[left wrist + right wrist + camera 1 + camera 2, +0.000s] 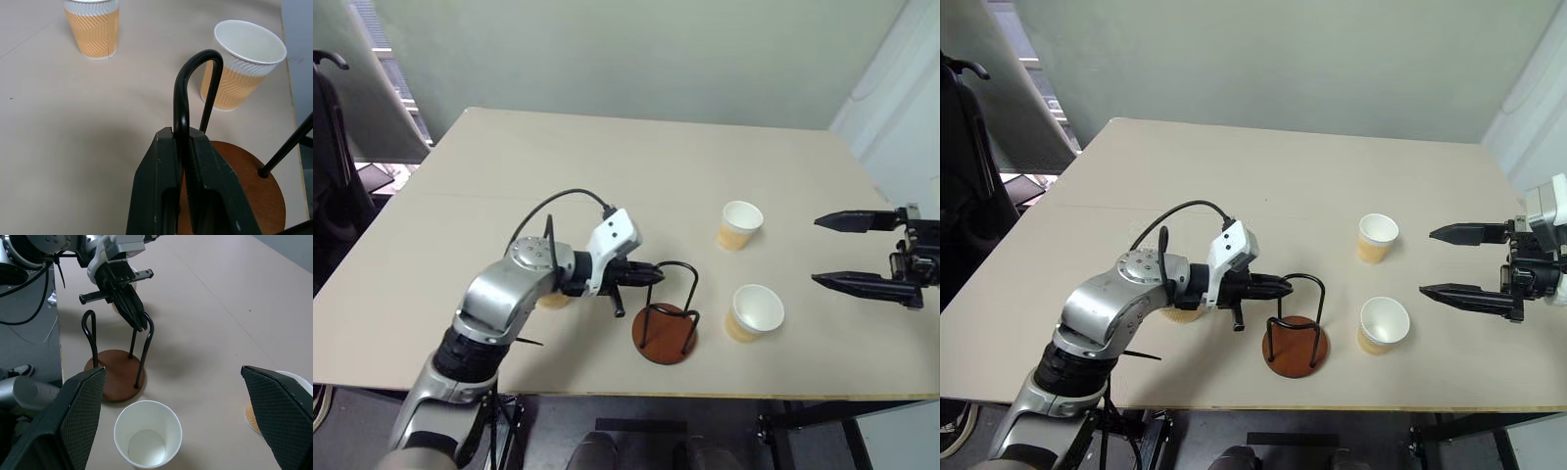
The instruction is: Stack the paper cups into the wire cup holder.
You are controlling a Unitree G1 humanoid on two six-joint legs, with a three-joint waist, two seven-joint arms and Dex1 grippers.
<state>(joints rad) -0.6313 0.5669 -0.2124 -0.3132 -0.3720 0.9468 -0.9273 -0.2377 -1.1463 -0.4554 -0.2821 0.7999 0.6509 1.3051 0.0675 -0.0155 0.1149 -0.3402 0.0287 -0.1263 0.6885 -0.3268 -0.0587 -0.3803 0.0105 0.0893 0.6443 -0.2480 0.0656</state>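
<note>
The wire cup holder stands upright on its round reddish-brown base near the table's front edge. My left gripper is shut on the top of one of its black wire loops, coming in from the left. Two paper cups stand upright to the right of the holder, one near and one farther back. A third paper cup is mostly hidden behind my left forearm. My right gripper hangs open above the table, to the right of the two cups, with nothing between its fingers.
The beige table stretches back to a pale wall. Its front edge runs just below the holder's base. A dark chair stands off the table's left side.
</note>
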